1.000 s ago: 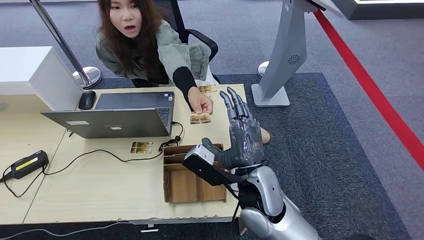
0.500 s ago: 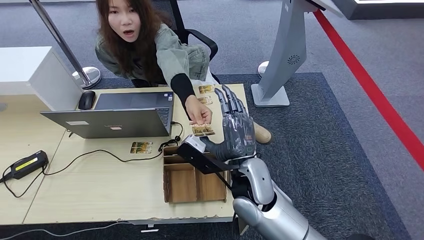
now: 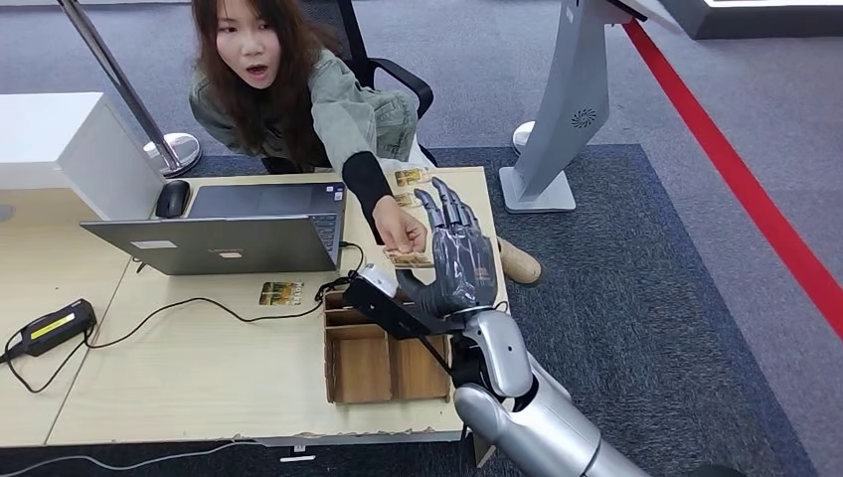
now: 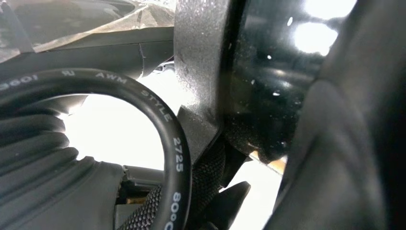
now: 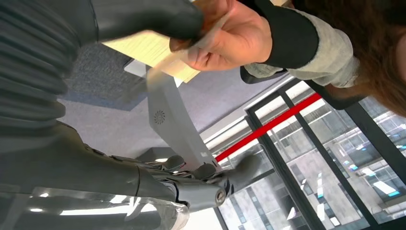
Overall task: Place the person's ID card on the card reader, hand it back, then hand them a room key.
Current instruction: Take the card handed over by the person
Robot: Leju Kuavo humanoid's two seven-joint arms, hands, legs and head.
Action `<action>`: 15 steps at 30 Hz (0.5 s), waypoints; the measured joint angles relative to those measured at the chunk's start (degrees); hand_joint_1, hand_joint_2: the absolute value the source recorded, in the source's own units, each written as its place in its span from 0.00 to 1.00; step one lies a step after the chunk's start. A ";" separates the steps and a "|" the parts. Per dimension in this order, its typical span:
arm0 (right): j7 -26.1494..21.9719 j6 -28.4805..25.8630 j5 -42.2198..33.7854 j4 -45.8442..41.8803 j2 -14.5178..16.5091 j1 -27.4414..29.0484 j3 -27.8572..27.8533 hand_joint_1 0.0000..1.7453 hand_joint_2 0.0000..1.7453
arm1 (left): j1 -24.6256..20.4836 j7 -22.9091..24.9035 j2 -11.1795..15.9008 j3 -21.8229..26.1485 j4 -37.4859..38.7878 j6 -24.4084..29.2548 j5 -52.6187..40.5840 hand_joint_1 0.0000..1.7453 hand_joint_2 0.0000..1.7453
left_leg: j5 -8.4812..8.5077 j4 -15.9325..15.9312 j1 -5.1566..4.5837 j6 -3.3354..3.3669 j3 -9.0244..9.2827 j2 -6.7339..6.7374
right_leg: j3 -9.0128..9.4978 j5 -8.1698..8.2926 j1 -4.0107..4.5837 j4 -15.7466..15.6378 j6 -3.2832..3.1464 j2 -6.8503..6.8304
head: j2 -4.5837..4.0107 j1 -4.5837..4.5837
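Grey right hand fingers spread open, the person's hand holding the ID card just beside its thumb

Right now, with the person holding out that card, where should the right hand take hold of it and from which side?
Probably the card's free end, the part poking out past the person's hand toward the right hand. Come from the robot's side, thumb on one flat face, fingers on the other; it looks thin and flat, so pinching its faces suits it.
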 joint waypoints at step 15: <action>-0.01 0.03 -0.61 1.82 0.47 -0.14 0.15 1.00 1.00 | -0.23 0.00 -0.07 -0.26 0.00 -0.52 -0.04 0.00 0.00 | 0.00 0.00 0.00 0.00 0.01 0.01 | 0.00 0.00 0.00 0.00 0.00 0.01 | 0.00 0.01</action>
